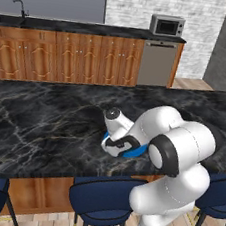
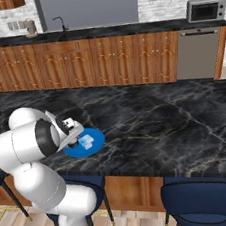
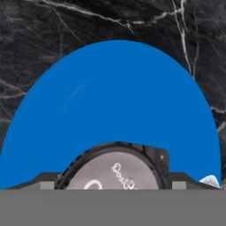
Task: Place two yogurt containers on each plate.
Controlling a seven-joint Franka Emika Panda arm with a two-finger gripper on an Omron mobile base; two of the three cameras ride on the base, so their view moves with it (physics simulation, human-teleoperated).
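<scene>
The blue plate [image 3: 114, 97] lies on the black marble island, near its front edge. My gripper [image 3: 113, 182] hangs low over the plate's near part. Its fingers stand against both sides of a yogurt container [image 3: 115, 170] with a pale printed top and a dark rim, and the gripper is shut on it. In the right base view the gripper [image 2: 79, 136] reaches down to the plate [image 2: 95, 133], where a light-blue yogurt container [image 2: 87, 141] shows by the fingers; I cannot tell if it is the held one. The white arm hides most of the plate [image 1: 136, 151] in the left base view.
Blue stools [image 1: 101, 200] [image 2: 207, 201] stand under the island's front edge. Across the aisle runs a wooden cabinet counter with a sink tap [image 2: 61, 22], a microwave [image 1: 167, 26] and a dishwasher [image 1: 157, 63]. Dark marble [image 2: 162, 123] stretches to the right of the plate.
</scene>
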